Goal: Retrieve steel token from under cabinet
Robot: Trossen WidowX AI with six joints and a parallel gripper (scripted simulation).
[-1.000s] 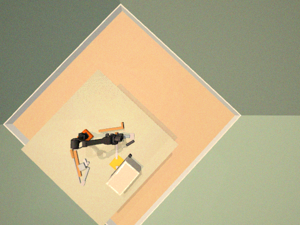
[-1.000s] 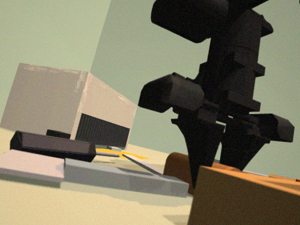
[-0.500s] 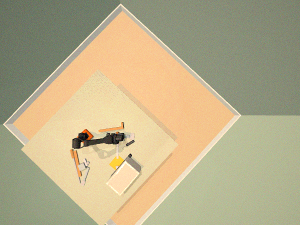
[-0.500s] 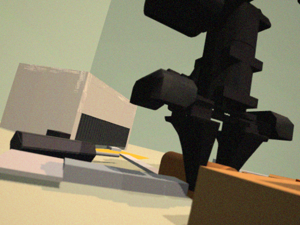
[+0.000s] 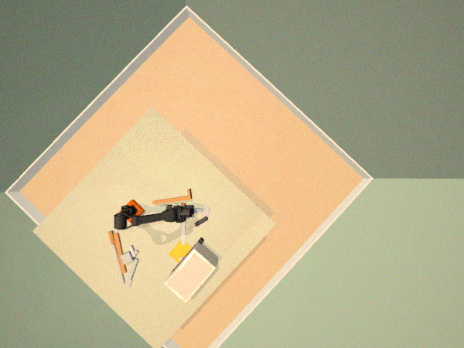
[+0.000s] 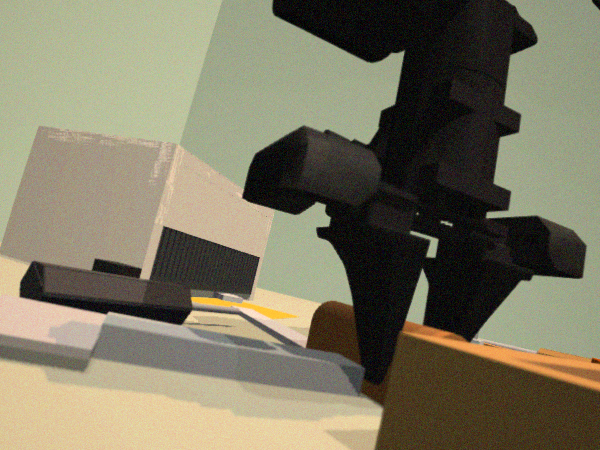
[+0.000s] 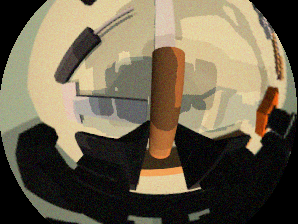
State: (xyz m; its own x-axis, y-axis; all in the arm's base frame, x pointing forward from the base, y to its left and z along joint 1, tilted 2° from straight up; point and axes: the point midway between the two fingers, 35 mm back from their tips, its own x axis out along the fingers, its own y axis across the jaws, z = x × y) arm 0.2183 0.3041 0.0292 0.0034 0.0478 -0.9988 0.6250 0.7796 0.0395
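Observation:
My gripper [image 5: 185,213] [image 6: 417,350] [image 7: 161,124] is shut on the brown handle [image 6: 332,325] [image 7: 166,96] of a long tool, low over the table. The tool's pale shaft [image 5: 182,232] [image 7: 164,10] runs from the handle to the yellow marked area [image 5: 179,252] [image 6: 265,311] in front of the cabinet [image 5: 189,276] [image 6: 90,195]. Dark vent slots [image 6: 200,260] line the bottom of the cabinet's front. I cannot make out the steel token in any view.
A dark bar [image 5: 201,221] [image 6: 100,292] [image 7: 75,56] and a pale grey flat piece [image 5: 204,210] [image 6: 200,345] lie just beyond the gripper. An orange L-shaped tool [image 5: 172,199] [image 6: 475,395] lies beside it. More orange and grey tools [image 5: 124,259] lie near the arm's base.

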